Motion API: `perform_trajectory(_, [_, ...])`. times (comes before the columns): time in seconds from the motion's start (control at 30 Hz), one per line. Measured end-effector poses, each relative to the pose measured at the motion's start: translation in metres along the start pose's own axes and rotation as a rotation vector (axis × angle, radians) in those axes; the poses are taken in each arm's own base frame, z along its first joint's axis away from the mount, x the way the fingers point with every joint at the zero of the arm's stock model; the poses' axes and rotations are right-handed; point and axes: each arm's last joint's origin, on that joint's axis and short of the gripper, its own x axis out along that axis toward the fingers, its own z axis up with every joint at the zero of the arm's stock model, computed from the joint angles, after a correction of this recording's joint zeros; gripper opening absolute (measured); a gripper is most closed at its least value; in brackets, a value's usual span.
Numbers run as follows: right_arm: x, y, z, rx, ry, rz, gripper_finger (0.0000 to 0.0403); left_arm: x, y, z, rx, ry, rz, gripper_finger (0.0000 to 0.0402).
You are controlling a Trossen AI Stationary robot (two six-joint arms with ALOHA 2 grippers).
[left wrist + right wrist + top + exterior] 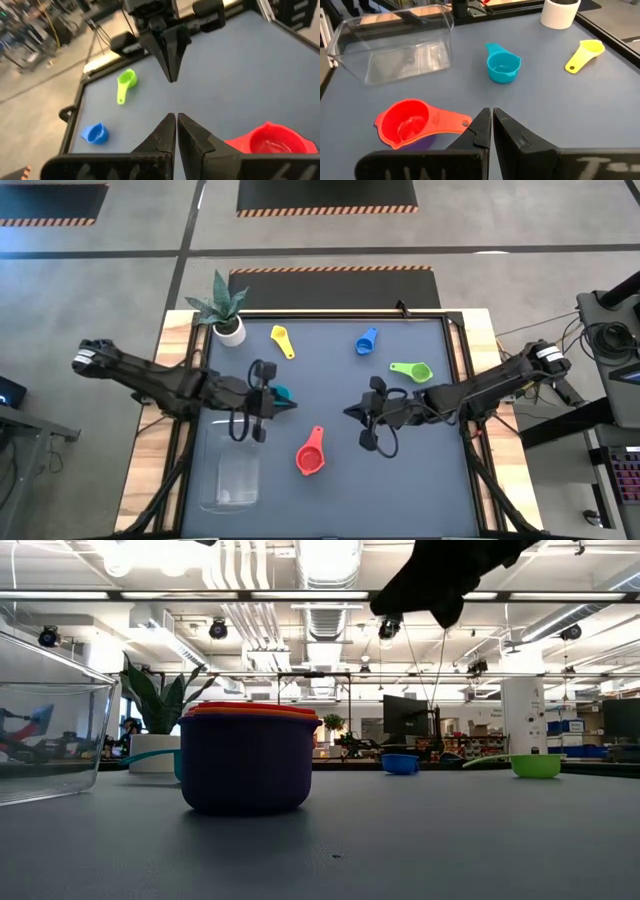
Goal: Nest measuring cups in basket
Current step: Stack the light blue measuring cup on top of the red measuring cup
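Observation:
A red cup (311, 455) sits nested in a purple cup (246, 772) on the table's near middle, with an orange rim (250, 714) between them. The teal cup (502, 65) stands alone on its base, just beside my left gripper (268, 402). That gripper is shut and empty. My right gripper (355, 412) is also shut and empty, and hovers right of the stack. The two grippers point at each other. Yellow (283, 340), blue (366, 341) and green (412, 370) cups lie apart toward the far side. The clear basket (230, 472) stands at the near left.
A white pot with a spiky plant (228, 312) stands at the far left corner. The table has a raised dark rim (450, 340). Open mat lies between the two grippers and along the near right.

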Motion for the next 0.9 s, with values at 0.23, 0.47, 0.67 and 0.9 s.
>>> perform_trajectory(0.23, [0.008,-0.006,0.001,0.024,0.003,-0.019,0.0009,-0.014,-0.002,-0.022,0.000,-0.143,0.050,0.0000])
perform_trajectory(0.47, [0.023,-0.012,0.019,0.020,0.042,-0.030,0.0009,-0.037,0.005,-0.027,-0.027,-0.216,0.118,0.0000])
perform_trajectory(0.67, [0.039,-0.016,0.032,-0.028,0.120,-0.074,0.0009,-0.049,0.009,-0.034,-0.048,-0.225,0.179,0.0000])
perform_trajectory(0.9, [0.069,-0.018,0.053,-0.108,0.157,-0.035,0.0009,-0.056,0.011,-0.034,-0.054,-0.244,0.194,0.0000])
